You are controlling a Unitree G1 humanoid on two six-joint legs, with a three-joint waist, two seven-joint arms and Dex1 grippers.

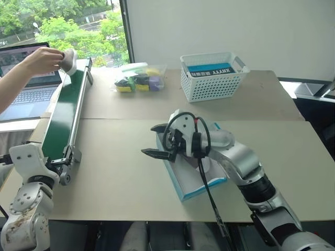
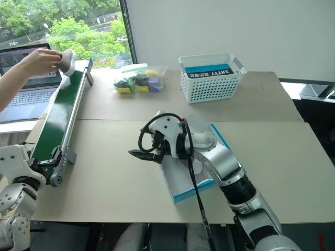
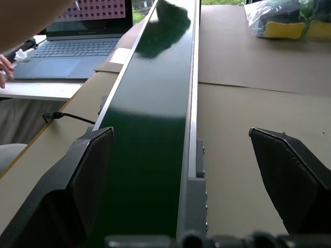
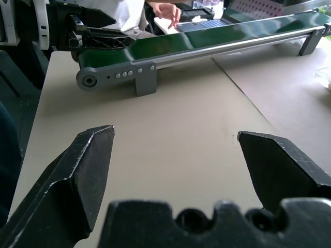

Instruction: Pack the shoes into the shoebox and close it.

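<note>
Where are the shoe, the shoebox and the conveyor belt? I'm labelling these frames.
shoe [image 1: 68,60]: left eye view, its grey upper in the person's hand.
shoebox [image 1: 184,187]: left eye view, white inside, near corner.
conveyor belt [image 1: 63,115]: left eye view, green belt surface.

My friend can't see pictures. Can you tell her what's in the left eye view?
A person's hand puts a grey shoe on a green conveyor belt. The right gripper hovers open over a blue shoebox on the table.

Bright daylight enters through the window [image 1: 63,26] at the far left; soft shadows lie on the surface [image 1: 131,183], and the conveyor belt [image 3: 150,129] shows dull reflections.
</note>
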